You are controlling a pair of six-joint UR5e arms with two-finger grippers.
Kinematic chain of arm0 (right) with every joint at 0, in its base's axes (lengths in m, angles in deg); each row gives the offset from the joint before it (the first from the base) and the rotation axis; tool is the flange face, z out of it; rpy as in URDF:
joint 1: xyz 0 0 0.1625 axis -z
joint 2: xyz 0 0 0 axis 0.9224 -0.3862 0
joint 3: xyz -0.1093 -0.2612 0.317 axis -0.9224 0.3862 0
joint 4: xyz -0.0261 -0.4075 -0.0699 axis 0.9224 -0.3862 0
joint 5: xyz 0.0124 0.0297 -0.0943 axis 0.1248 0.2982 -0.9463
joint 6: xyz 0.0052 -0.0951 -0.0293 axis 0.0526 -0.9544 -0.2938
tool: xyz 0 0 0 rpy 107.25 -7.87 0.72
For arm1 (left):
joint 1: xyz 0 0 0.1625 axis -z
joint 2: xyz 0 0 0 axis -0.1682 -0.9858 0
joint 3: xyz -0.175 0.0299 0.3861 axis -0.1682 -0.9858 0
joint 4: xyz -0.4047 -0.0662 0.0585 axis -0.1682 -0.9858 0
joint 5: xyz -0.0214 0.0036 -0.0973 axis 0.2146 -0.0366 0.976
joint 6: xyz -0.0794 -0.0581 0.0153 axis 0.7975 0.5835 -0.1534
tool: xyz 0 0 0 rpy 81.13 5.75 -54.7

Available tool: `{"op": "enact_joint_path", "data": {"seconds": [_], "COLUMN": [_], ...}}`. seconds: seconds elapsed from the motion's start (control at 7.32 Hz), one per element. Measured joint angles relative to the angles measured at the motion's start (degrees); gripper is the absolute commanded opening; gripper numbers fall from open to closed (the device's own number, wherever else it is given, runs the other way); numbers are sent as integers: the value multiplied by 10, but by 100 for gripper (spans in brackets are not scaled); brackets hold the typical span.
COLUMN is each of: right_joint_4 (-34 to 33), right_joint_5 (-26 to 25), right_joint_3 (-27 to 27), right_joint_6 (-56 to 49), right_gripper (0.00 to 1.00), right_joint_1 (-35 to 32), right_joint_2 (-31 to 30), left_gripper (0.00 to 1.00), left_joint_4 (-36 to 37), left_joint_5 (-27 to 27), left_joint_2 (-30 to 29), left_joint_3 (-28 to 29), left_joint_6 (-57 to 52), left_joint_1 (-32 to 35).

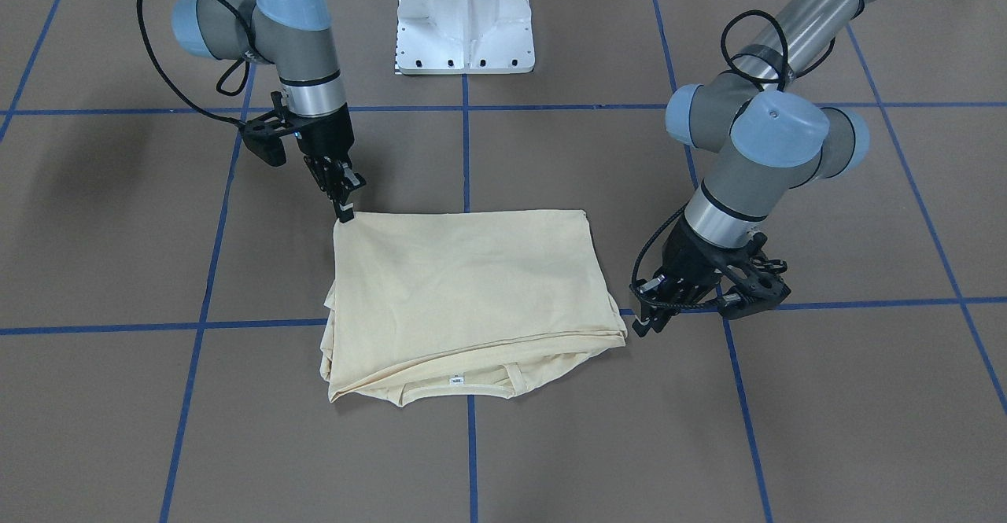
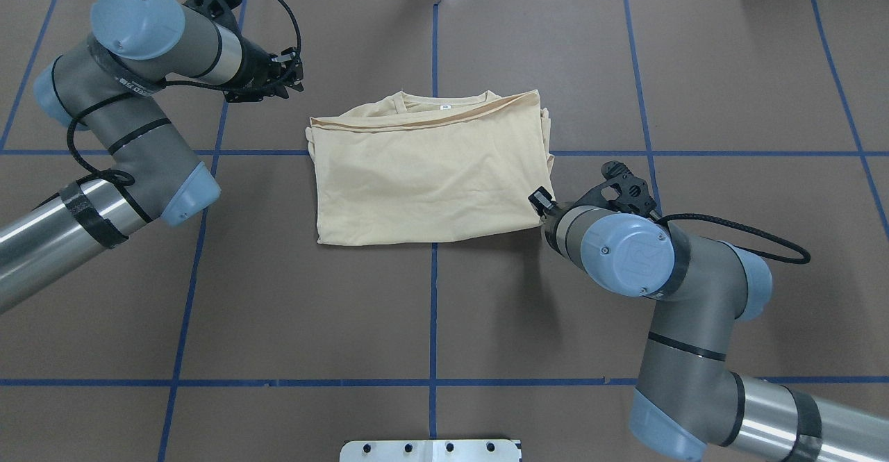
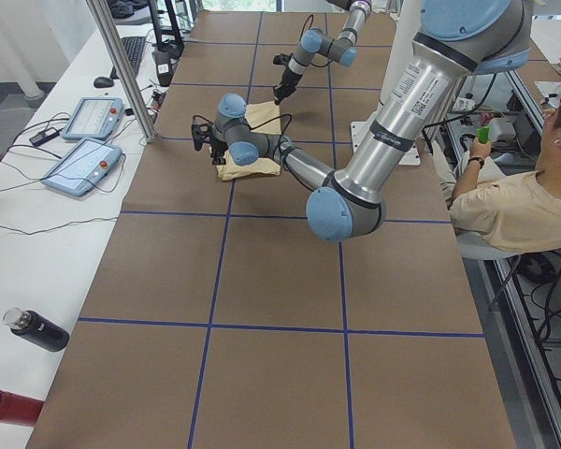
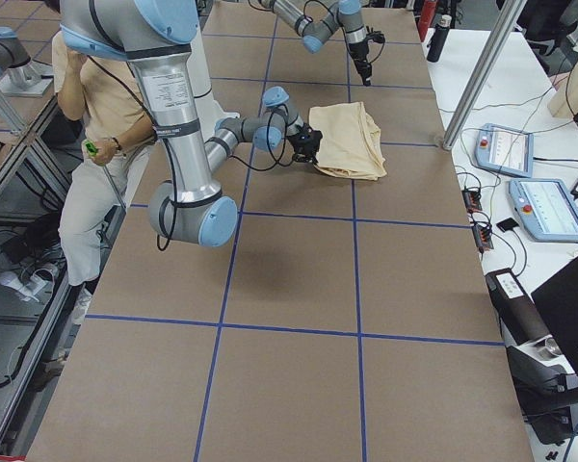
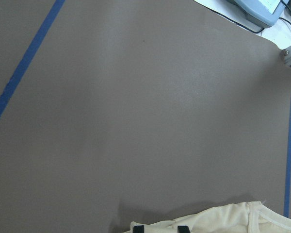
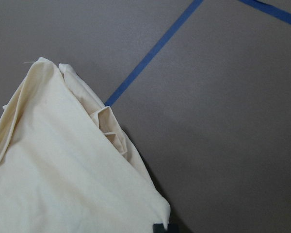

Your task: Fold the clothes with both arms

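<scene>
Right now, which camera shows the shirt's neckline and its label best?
The exterior front-facing view: the neckline lies nearest that camera, the white label plain. Overhead shows both smaller, at the shirt's far edge. The left wrist catches a sliver; the right wrist only a folded corner; side views are too small.

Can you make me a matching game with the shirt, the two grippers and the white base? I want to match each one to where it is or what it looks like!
Things:
1. shirt
2. left gripper
3. right gripper
4. base

Places and looks:
A. white metal, at the table's edge between the two arms
B. at the shirt's corner on the base's side
C. cream, folded, lying flat in the middle
D. beside the shirt's corner at the collar end

Pairs: 1-C, 2-D, 3-B, 4-A
</scene>
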Motion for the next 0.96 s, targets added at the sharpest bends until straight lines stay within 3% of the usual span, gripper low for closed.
{"op": "enact_joint_path", "data": {"seconds": [0.27,0.41,0.55,0.96], "right_joint_4": [-136,-207,-261,-300], "right_joint_5": [7,13,31,43], "right_joint_3": [-107,-163,-213,-259], "right_joint_6": [-1,-1,-1,25], "right_gripper": [4,30,99,100], "right_joint_1": [75,121,158,231], "right_joint_2": [-12,-17,-25,-35], "left_gripper": [35,35,37,42], "left_joint_4": [2,3,3,6], "left_joint_5": [3,5,11,53], "left_joint_2": [0,0,0,17], "left_joint_3": [-14,-21,-26,-75], "left_joint_6": [1,2,2,38], "left_joint_1": [0,0,0,-11]}}
